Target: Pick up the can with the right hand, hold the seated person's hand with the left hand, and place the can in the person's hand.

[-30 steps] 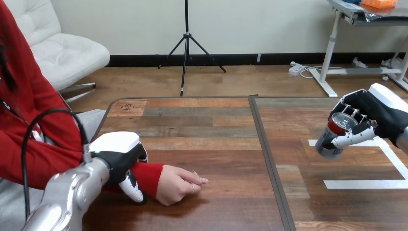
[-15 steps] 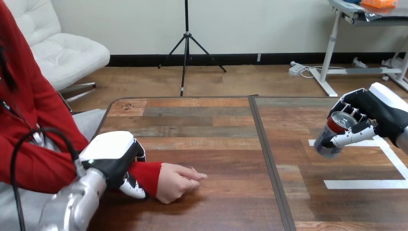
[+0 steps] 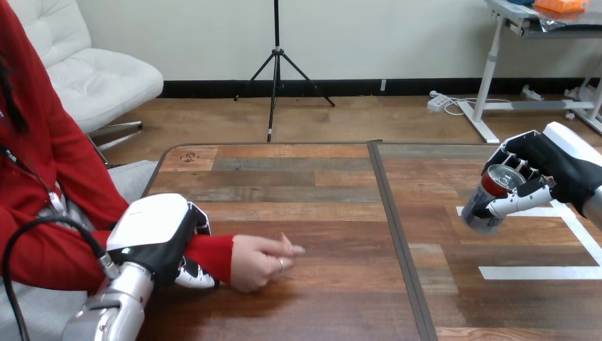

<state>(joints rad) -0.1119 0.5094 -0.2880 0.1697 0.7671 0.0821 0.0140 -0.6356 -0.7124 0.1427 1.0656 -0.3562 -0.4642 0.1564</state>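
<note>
A can (image 3: 491, 197) with a red top and a silver-blue body hangs tilted above the table's right half, and my right hand (image 3: 550, 170) is shut on it, fingers over its far side and thumb across its front. At the lower left my left hand (image 3: 157, 238) is curled round the person's forearm, over the red sleeve just behind the wrist. The person's hand (image 3: 260, 260) rests on the table as a loose fist, fingers pointing right.
A dark seam (image 3: 395, 234) runs front to back down the middle of the wooden table (image 3: 312, 192). White tape lines (image 3: 561, 241) mark a square on the right half, under and beside the can.
My left hand and forearm have slid left and nearer, still round the person's forearm, and the person's hand shifted slightly with it. The can has stayed about where it was.
</note>
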